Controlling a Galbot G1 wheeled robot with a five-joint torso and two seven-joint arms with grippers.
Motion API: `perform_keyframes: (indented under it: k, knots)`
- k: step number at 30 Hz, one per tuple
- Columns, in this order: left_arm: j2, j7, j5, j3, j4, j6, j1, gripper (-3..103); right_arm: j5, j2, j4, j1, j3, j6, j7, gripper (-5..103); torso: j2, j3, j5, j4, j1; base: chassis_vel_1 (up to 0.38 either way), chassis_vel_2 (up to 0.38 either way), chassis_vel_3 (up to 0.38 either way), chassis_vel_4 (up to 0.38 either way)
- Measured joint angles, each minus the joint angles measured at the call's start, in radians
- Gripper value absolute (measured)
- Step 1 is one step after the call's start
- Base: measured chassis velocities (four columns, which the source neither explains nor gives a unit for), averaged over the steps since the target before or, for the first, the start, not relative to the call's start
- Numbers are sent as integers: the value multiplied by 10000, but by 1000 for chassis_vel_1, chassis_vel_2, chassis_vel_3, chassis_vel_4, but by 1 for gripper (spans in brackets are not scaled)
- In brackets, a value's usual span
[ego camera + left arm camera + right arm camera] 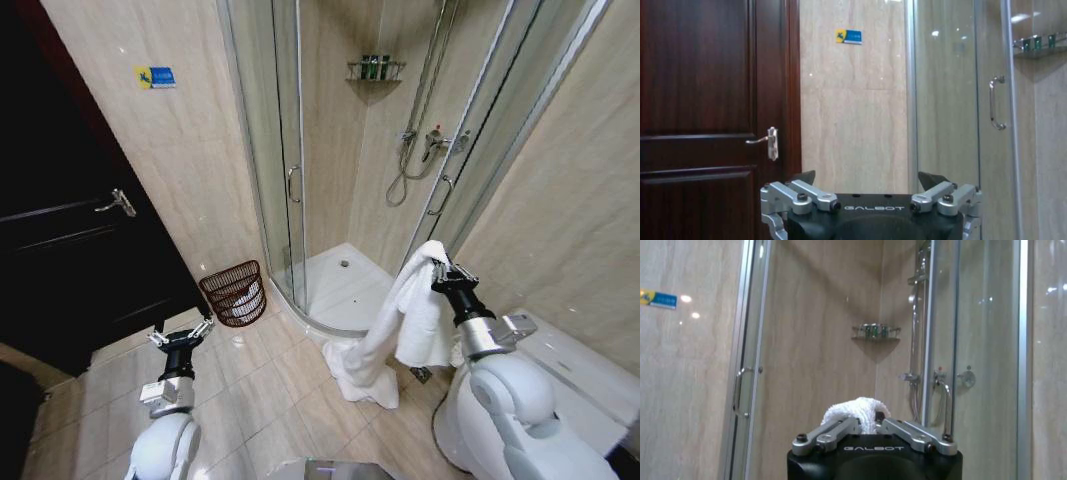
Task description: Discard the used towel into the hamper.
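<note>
One towel (405,320), white, hangs from the right end effector (447,274) at right of centre in the head view, its top bunched over the fingers and its long tail trailing down to a heap on the floor tiles (270,385). Right wrist view shows the right end effector (869,426) with fingers drawn in close on a wad of the towel (857,410), so it reads as clamped on cloth, not gaping.

Hamper (234,293) sits lower left of centre in the head view, against the tiled wall (190,150) just beside the shower door (270,140), well apart from the towel. Something pale lies inside it, cannot tell what.

Step in hand, as I judge it: carry the towel across to the hamper. To do it well: lift enough that the dragging tail clears the floor and the raised shower tray (335,290) edge, keep the grip firm, bring the bunch above the hamper's mouth before releasing, and let the tail go in first so it doesn't drape over the rim. Small basket, long towel: risk of spillover or tipping.

Left end effector (181,335) hovers at lower left of the head view, near the hamper, holding nothing. In the left wrist view the left end effector (867,185) has fingers spread wide, facing the beige wall between the dark door (700,100) and the shower.
</note>
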Motion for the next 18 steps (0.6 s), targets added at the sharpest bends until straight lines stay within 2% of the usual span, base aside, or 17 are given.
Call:
perform_keyframes:
  k: [3, 8, 18]
  knots:
    - [-38, -253, 25, 49, -101, 119, 73, 100, -46, 46, 19, -60, -58, 9, -63, 2, 0, 0, 1, -1, 0, 0, 0, 0, 0]
    - [-69, -290, 63, 49, -164, 172, 144, 100, -41, 56, 165, -88, -120, 12, -88, 2, 0, 0, 0, -1, 0, 0, 0, 0, 0]
    - [-120, -348, 190, 191, -294, 206, 152, 100, 19, 12, 301, -110, -153, 12, -104, 2, 0, 0, 0, 0, 0, 104, 96, -24, -31]
